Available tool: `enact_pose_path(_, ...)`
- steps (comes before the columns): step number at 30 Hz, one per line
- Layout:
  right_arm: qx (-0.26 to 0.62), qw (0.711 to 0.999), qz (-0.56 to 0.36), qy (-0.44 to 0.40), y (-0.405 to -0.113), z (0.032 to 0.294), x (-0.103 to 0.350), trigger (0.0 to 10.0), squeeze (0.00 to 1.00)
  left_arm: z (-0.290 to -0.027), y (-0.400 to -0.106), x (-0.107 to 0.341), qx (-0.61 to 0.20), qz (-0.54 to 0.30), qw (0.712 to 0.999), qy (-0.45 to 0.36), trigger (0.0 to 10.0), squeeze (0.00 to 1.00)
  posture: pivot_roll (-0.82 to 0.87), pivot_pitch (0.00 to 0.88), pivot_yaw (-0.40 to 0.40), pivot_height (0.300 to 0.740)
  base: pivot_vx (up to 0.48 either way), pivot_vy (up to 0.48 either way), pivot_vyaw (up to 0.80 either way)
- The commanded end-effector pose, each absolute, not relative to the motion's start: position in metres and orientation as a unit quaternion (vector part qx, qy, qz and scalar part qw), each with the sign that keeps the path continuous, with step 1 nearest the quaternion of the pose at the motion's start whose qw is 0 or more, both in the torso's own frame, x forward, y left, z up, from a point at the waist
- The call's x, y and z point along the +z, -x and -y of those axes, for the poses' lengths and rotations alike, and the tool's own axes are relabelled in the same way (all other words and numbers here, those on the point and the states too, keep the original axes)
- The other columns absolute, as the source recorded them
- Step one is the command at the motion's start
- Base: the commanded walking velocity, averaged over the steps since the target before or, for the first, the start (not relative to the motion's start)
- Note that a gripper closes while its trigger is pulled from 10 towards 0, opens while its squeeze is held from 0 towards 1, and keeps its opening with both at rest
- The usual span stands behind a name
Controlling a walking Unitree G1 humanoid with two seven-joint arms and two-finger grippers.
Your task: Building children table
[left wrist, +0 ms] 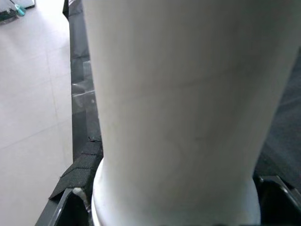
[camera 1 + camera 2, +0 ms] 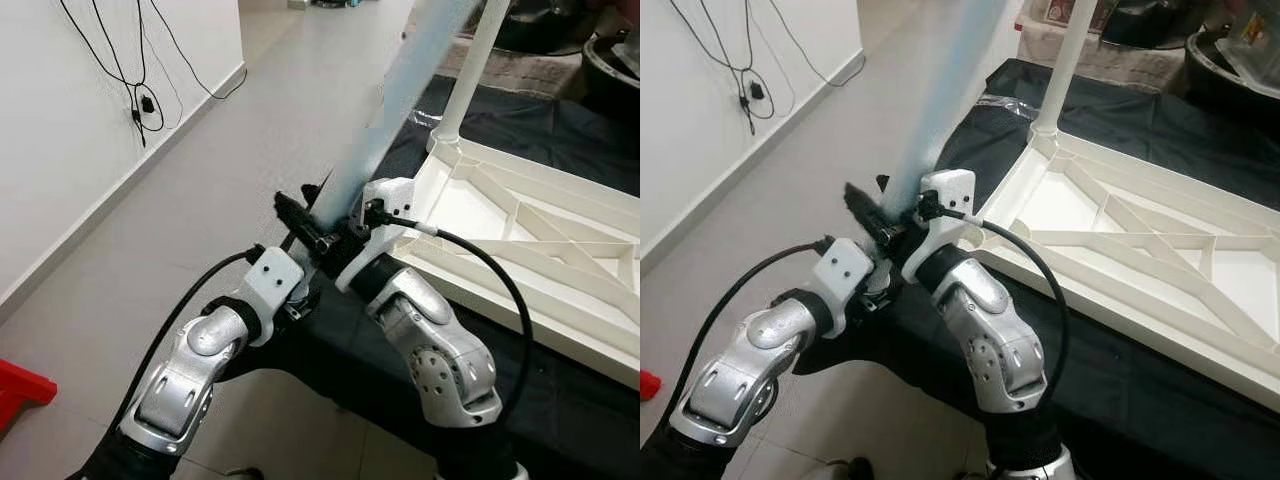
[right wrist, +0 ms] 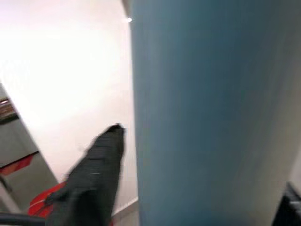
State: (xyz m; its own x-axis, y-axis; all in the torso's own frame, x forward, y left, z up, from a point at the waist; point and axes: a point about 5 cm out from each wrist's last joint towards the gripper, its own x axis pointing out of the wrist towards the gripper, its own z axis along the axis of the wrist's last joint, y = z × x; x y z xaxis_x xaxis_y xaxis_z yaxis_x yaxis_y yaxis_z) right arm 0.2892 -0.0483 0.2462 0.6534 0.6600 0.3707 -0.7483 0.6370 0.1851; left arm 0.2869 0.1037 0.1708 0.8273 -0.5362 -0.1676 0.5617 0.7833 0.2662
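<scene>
Gripping pale table leg [image 2: 400,95] in both hands, upturned tabletop [image 2: 530,235] beside, black mat [image 2: 560,130] beneath

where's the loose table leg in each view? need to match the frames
Left eye: table leg runs from both tools at centre up to the top edge.
Right eye: same leg, left of centre, blurred.
Left wrist: leg close up, across most of the picture.
Right wrist: leg on the right side, looks bluish.
Shared landmark: upturned white tabletop, in both eye views.
</scene>
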Motion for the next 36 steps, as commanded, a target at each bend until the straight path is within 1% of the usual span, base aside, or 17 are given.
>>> enact_pose_path(1,0.403,0.89,0.137,-0.161,-0.292,0.052,0.247,10.0,1.0,-0.108,-0.28,0.17,-0.324,-0.044,0.935,-0.139,10.0,0.0,0.09,0.131,-0.046,0.74,0.0,0.0,0.0)
enact_pose_path(2,0.403,0.89,0.137,-0.161,-0.292,0.052,0.247,10.0,1.0,-0.108,-0.28,0.17,-0.324,-0.044,0.935,-0.139,10.0,0.0,0.09,0.131,-0.046,0.74,0.0,0.0,0.0)
enact_pose_path(3,0.416,0.885,0.132,-0.164,-0.293,0.055,0.248,10.0,0.0,-0.113,-0.276,0.169,-0.348,-0.054,0.929,-0.118,10.0,0.0,0.1,0.128,-0.044,0.74,0.0,0.0,0.0)
enact_pose_path(6,0.484,0.849,0.105,-0.183,-0.292,0.062,0.248,10.0,0.0,-0.125,-0.264,0.167,-0.425,-0.079,0.898,-0.08,10.0,0.0,0.1,0.123,-0.035,0.74,0.0,0.0,0.0)
enact_pose_path(7,0.484,0.849,0.105,-0.183,-0.292,0.062,0.248,10.0,0.0,-0.125,-0.264,0.167,-0.425,-0.079,0.898,-0.08,10.0,0.0,0.1,0.123,-0.035,0.74,0.0,0.0,0.0)
enact_pose_path(9,0.527,0.826,0.086,-0.179,-0.29,0.065,0.247,10.0,0.0,-0.131,-0.259,0.166,-0.459,-0.098,0.88,-0.066,10.0,0.0,0.1,0.121,-0.035,0.74,0.0,0.0,0.0)
enact_pose_path(10,0.527,0.826,0.086,-0.179,-0.29,0.065,0.247,10.0,0.0,-0.131,-0.259,0.166,-0.459,-0.098,0.88,-0.066,10.0,0.0,0.1,0.121,-0.035,0.74,0.0,0.0,0.0)
enact_pose_path(12,0.578,0.795,0.067,-0.17,-0.285,0.069,0.245,10.0,0.0,-0.133,-0.254,0.167,-0.493,-0.114,0.862,-0.031,10.0,0.0,0.1,0.118,-0.034,0.74,0.0,0.0,0.0)
enact_pose_path(13,0.578,0.795,0.067,-0.17,-0.285,0.069,0.245,10.0,0.0,-0.133,-0.254,0.167,-0.493,-0.114,0.862,-0.031,10.0,0.0,0.1,0.118,-0.034,0.74,0.0,0.0,0.0)
enact_pose_path(15,0.61,0.773,0.055,-0.166,-0.28,0.071,0.245,10.0,0.0,-0.133,-0.249,0.168,-0.518,-0.126,0.846,-0.006,10.0,0.0,0.1,0.118,-0.033,0.74,0.0,0.0,0.0)
enact_pose_path(20,0.629,0.76,0.044,-0.159,-0.277,0.072,0.244,10.0,0.0,-0.134,-0.244,0.165,-0.534,-0.138,0.834,-0.003,10.0,0.0,0.09,0.119,-0.032,0.74,0.0,0.0,0.0)
enact_pose_path(22,0.639,0.753,0.038,-0.155,-0.276,0.072,0.244,10.0,0.0,-0.132,-0.235,0.16,-0.558,-0.158,0.814,0.027,10.0,0.0,0.09,0.119,-0.028,0.74,0.0,0.0,0.0)
enact_pose_path(23,0.639,0.753,0.038,-0.155,-0.276,0.072,0.244,10.0,0.0,-0.132,-0.235,0.16,-0.558,-0.158,0.814,0.027,10.0,0.0,0.09,0.119,-0.028,0.74,0.0,0.0,0.0)
enact_pose_path(25,0.652,0.742,0.032,-0.153,-0.274,0.069,0.246,10.0,0.0,-0.128,-0.224,0.155,-0.582,-0.177,0.792,0.051,10.0,0.0,0.09,0.122,-0.028,0.74,0.0,0.0,0.0)
enact_pose_path(33,0.675,0.721,0.021,-0.156,-0.27,0.063,0.246,10.0,0.0,-0.128,-0.221,0.153,-0.594,-0.19,0.78,0.048,10.0,0.0,0.09,0.127,-0.03,0.74,0.0,0.0,0.0)
enact_pose_path(34,0.686,0.71,0.011,-0.158,-0.265,0.059,0.244,10.0,0.0,-0.129,-0.221,0.153,-0.596,-0.193,0.778,0.048,10.0,0.0,0.09,0.131,-0.03,0.74,0.0,0.0,0.0)
enact_pose_path(36,0.686,0.71,0.011,-0.158,-0.265,0.059,0.244,10.0,0.0,-0.129,-0.221,0.153,-0.596,-0.193,0.778,0.048,10.0,0.0,0.09,0.131,-0.03,0.74,0.0,0.0,0.0)
